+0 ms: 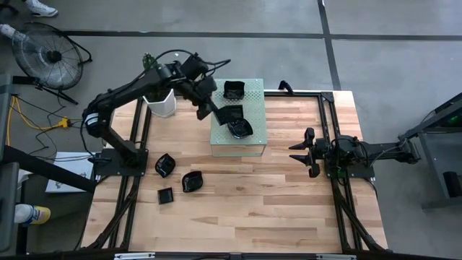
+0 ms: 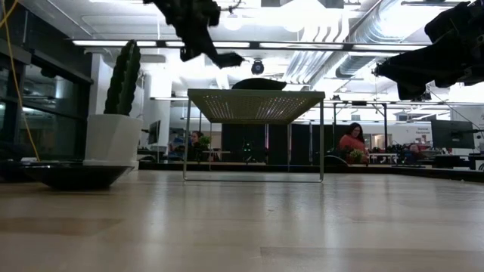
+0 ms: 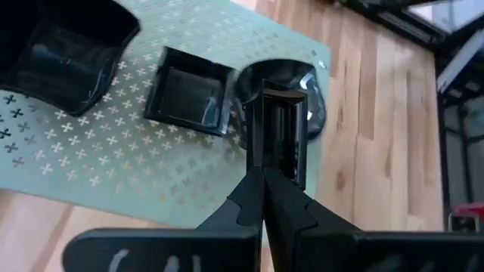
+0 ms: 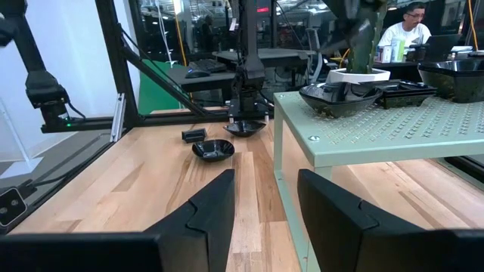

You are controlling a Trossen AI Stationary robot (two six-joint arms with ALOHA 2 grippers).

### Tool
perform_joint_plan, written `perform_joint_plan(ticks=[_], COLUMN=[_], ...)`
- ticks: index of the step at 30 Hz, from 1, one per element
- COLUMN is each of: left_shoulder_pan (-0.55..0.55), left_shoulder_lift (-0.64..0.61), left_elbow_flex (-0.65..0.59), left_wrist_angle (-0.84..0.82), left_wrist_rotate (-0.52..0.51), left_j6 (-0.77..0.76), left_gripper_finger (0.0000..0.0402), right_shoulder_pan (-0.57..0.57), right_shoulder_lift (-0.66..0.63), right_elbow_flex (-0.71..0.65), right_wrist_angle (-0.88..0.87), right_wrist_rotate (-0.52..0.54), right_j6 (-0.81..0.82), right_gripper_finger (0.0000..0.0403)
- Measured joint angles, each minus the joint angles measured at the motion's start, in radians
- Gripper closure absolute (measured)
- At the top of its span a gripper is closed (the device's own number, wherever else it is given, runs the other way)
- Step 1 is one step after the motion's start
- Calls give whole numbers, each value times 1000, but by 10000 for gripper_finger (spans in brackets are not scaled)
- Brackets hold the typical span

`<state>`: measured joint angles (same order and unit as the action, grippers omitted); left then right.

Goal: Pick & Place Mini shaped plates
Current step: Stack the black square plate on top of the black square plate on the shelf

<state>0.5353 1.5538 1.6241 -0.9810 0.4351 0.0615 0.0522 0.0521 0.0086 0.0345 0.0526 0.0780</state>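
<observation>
My left gripper (image 3: 265, 162), clamped shut on a small glossy black square plate (image 3: 278, 132) held on edge, hangs over the pale green perforated metal stand (image 1: 256, 137), above its round black dish (image 1: 241, 128), three plates already there, while my right gripper (image 1: 303, 152) waits open beside it.

No readable text, label, brand, number or sign is found in any view. Faint white marks are seen on the left wrist's gripper body (image 3: 162, 253), but they cannot be read as characters.
</observation>
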Motion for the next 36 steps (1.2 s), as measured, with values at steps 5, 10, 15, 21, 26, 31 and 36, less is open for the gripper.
perform_joint_plan(ticks=[5, 10, 15, 21, 26, 31, 36], left_shoulder_pan=[30, 41, 39, 13, -22, -72, -134], left_shoulder_lift=[51, 79, 82, 77, 77, 76, 76], left_elbow_flex=[0, 0, 0, 0, 0, 0, -1], left_wrist_angle=[56, 163, 180, 180, 235, 305, 316], left_wrist_rotate=[82, 69, -2, -81, -139, -185, -239], left_j6=[-15, -101, -198, -287, -351, -405, -434], left_gripper_finger=[401, 401, 401, 401, 401, 401, 401], right_shoulder_pan=[0, 0, 0, 0, 0, 0, 0], right_shoulder_lift=[0, 0, 0, 0, 0, 0, 0], right_elbow_flex=[0, 0, 0, 0, 0, 0, 0], right_wrist_angle=[0, 0, 0, 0, 0, 0, 0], right_wrist_rotate=[0, 0, 0, 0, 0, 0, 0], right_j6=[0, 0, 0, 0, 0, 0, 0], right_gripper_finger=[263, 263, 263, 263, 263, 263, 263])
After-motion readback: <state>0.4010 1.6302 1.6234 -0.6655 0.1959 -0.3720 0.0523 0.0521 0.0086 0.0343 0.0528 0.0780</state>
